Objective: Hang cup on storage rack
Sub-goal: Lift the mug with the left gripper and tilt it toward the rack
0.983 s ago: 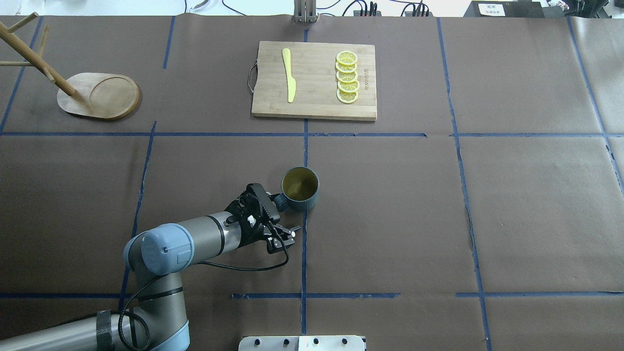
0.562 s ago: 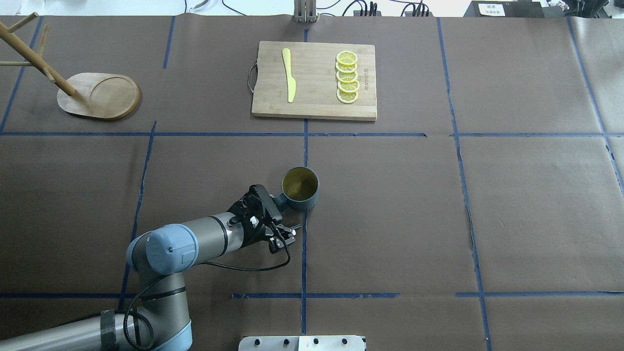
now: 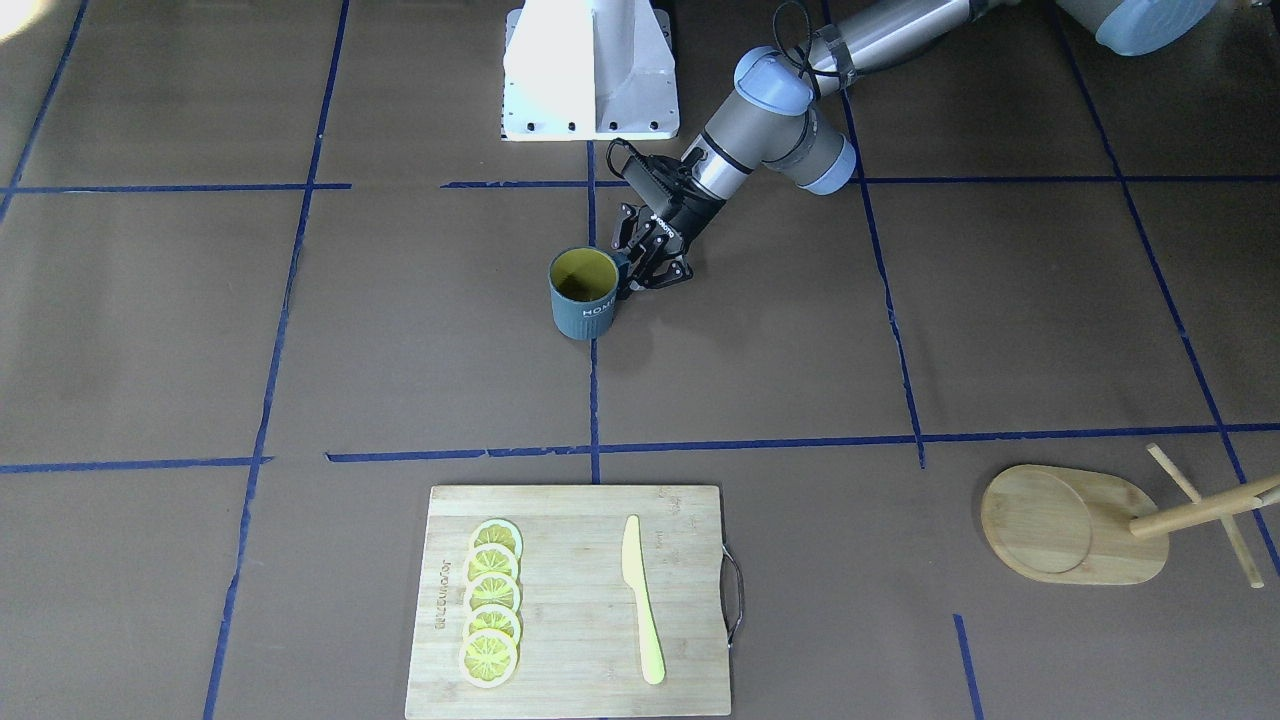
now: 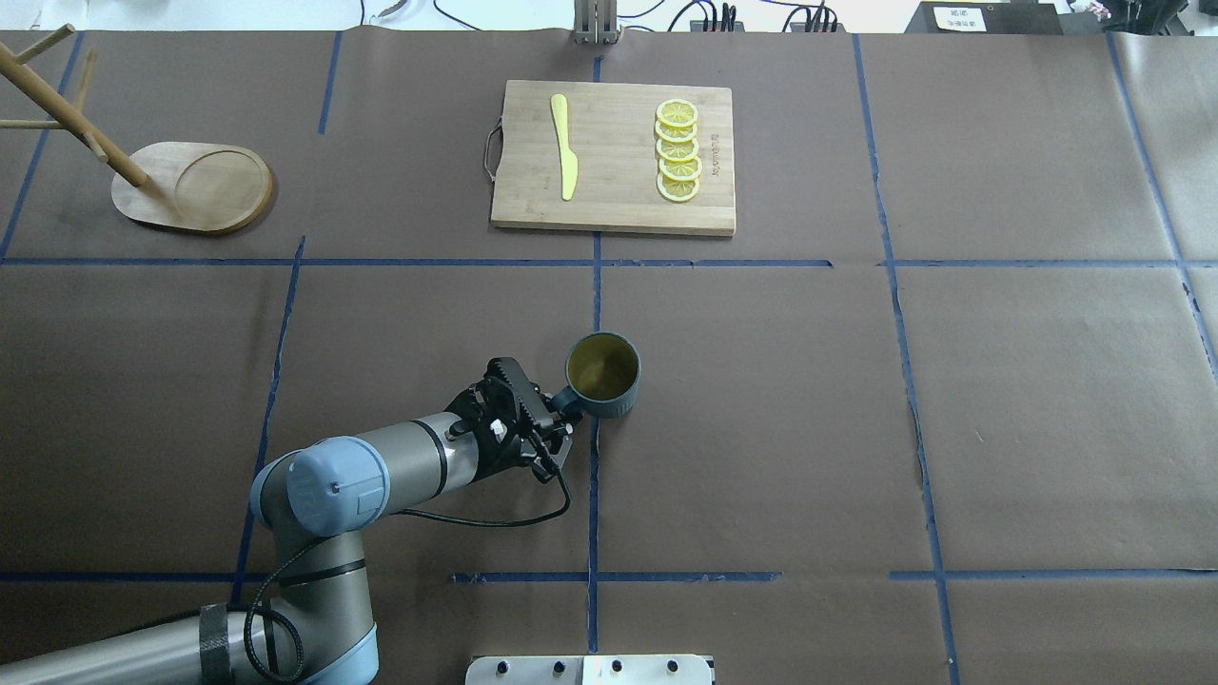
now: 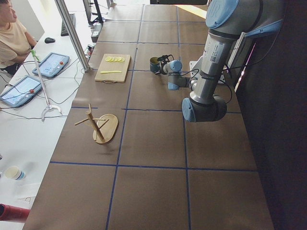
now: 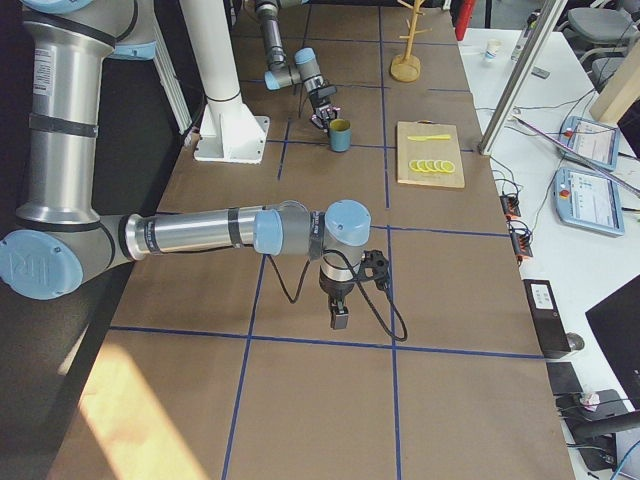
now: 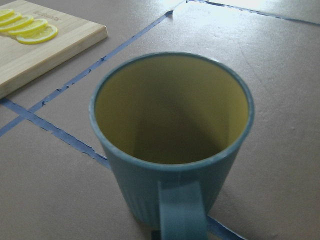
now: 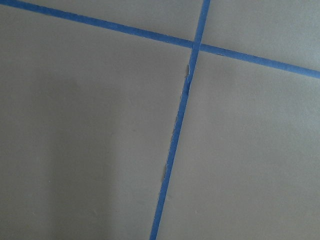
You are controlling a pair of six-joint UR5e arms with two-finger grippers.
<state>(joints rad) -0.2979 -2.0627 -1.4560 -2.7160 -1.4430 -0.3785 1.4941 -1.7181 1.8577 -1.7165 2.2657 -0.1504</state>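
One cup (image 4: 602,374), one rack (image 4: 195,186), one board (image 4: 609,211), five lemon slices (image 4: 677,150), one knife (image 4: 565,145), two robot arms, left arm (image 4: 381,466) and right arm (image 6: 220,232), two tablets (image 5: 50,64), one person (image 5: 12,38), one bench (image 4: 952,428).

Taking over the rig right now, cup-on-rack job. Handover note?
Grippers: left gripper looks shut on the handle of the cup. The right gripper points down at the table, well away from the job; I cannot tell if it is open or shut.
Things: the cup is upright mid-table, apparently not lifted. The storage rack is at the robot's far left with nothing hanging on it.
Done: handle grasp.
Left: lift, carry to rack, hook handle on, release.
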